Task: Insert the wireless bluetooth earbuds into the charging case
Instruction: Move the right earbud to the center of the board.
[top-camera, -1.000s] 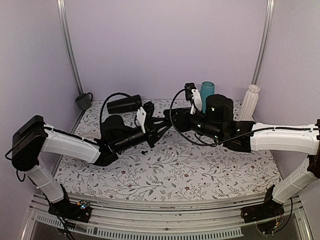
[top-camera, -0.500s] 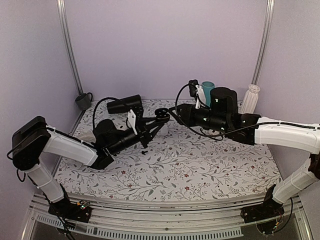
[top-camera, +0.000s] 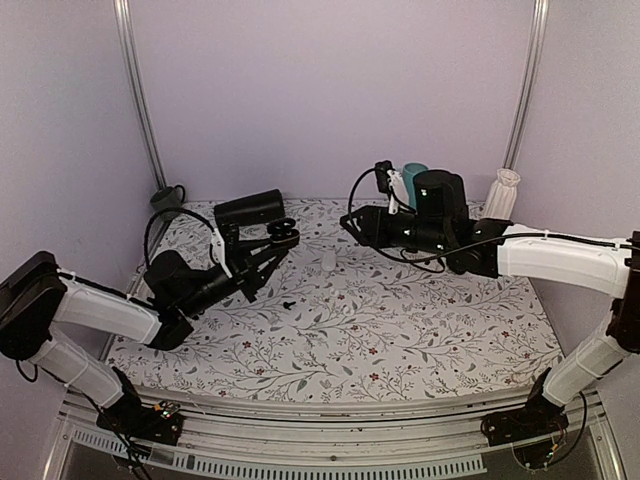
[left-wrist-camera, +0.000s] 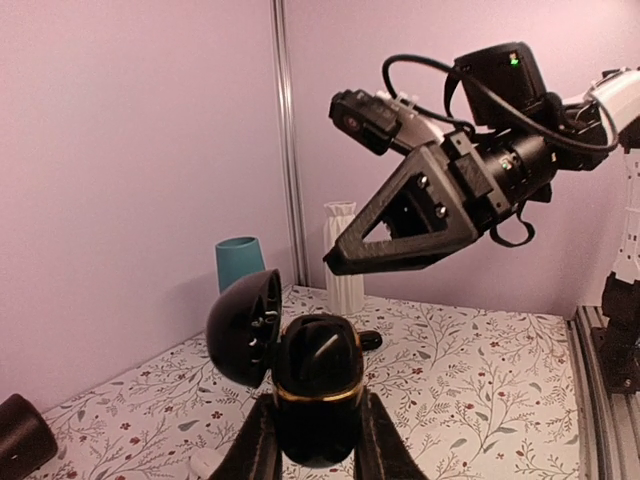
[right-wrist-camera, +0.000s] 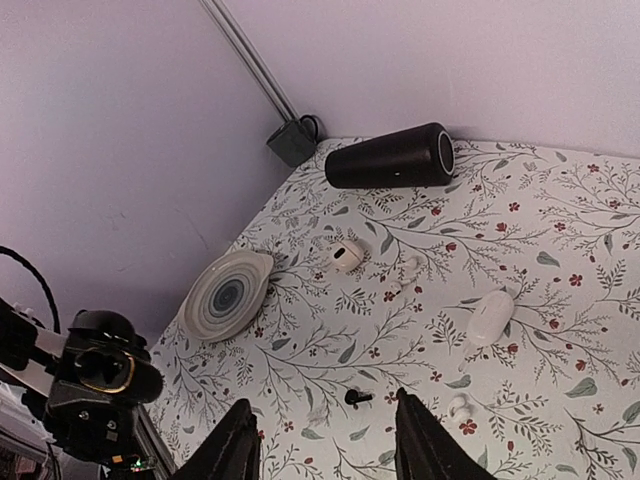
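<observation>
The left tool is holding the charging case tightly by its lower body, raised above the far left part of the tabletop. The lid is standing open to the left. Something dark is sitting in the opening, but I cannot tell surely whether it is an earbud. One black earbud is lying on the tabletop near the middle, well below and to the left of the right tool, whose jaws are standing apart with nothing between them. I judge that the picking step is in hand. The next move is asking the right tool to descend to the left, close gently on this tiny piece, then carry it left to the open case.
</observation>
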